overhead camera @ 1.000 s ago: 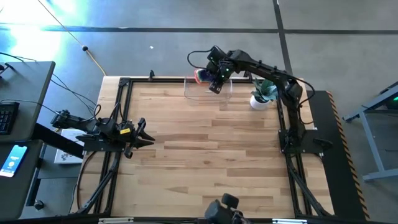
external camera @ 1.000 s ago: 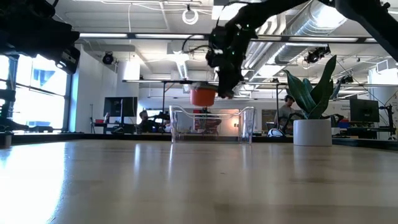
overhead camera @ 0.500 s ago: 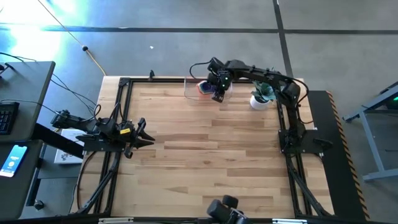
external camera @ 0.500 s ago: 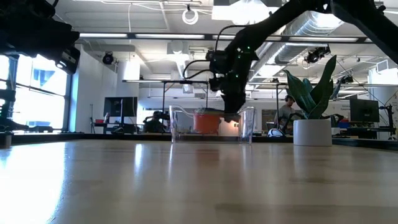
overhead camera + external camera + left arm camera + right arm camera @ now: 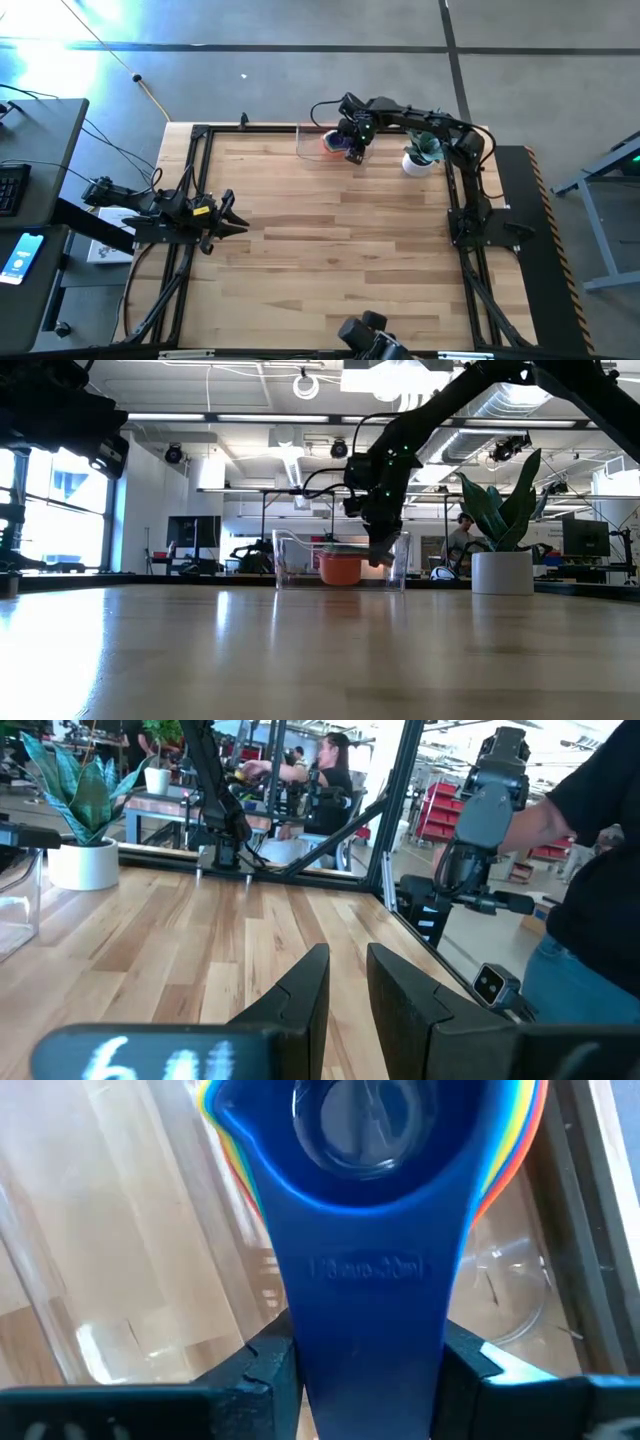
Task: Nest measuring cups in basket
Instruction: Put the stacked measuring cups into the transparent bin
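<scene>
Measuring cups [image 5: 370,1200]: nested stack; we see only coloured rims beneath the blue one, handle end cut off.

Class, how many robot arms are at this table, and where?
2. Left arm waits at the table's left edge; right arm holds the measuring cups, hand inside the basket.

Overhead, table-level, two wrist-mounted cameras

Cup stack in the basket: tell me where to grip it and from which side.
Grip the flat blue handle, as the right gripper does, with a finger against each edge. The handle sticks out past the round cups and is narrow enough for the fingers. Come from above, over the basket wall.
</scene>
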`<control>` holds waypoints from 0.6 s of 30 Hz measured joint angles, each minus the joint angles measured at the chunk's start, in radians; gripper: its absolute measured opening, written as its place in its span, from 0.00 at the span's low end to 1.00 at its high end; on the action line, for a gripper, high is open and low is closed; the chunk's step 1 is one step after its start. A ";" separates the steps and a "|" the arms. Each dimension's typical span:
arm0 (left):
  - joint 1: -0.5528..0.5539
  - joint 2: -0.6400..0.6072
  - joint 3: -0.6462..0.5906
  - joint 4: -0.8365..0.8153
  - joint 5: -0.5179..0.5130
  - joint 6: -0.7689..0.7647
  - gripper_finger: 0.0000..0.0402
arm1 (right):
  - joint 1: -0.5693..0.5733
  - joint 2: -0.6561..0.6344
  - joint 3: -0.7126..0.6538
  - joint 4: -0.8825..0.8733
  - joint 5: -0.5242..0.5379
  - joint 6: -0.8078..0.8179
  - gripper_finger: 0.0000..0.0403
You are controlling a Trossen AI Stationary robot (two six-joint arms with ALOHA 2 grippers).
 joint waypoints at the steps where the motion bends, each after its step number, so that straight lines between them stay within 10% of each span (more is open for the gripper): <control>1: 0.000 0.000 0.000 0.000 0.000 0.000 0.16 | 0.000 0.000 0.000 0.000 0.000 -0.002 0.34; 18: 0.000 0.000 0.000 0.000 0.000 0.000 0.16 | 0.000 -0.001 0.000 0.003 -0.003 -0.002 0.44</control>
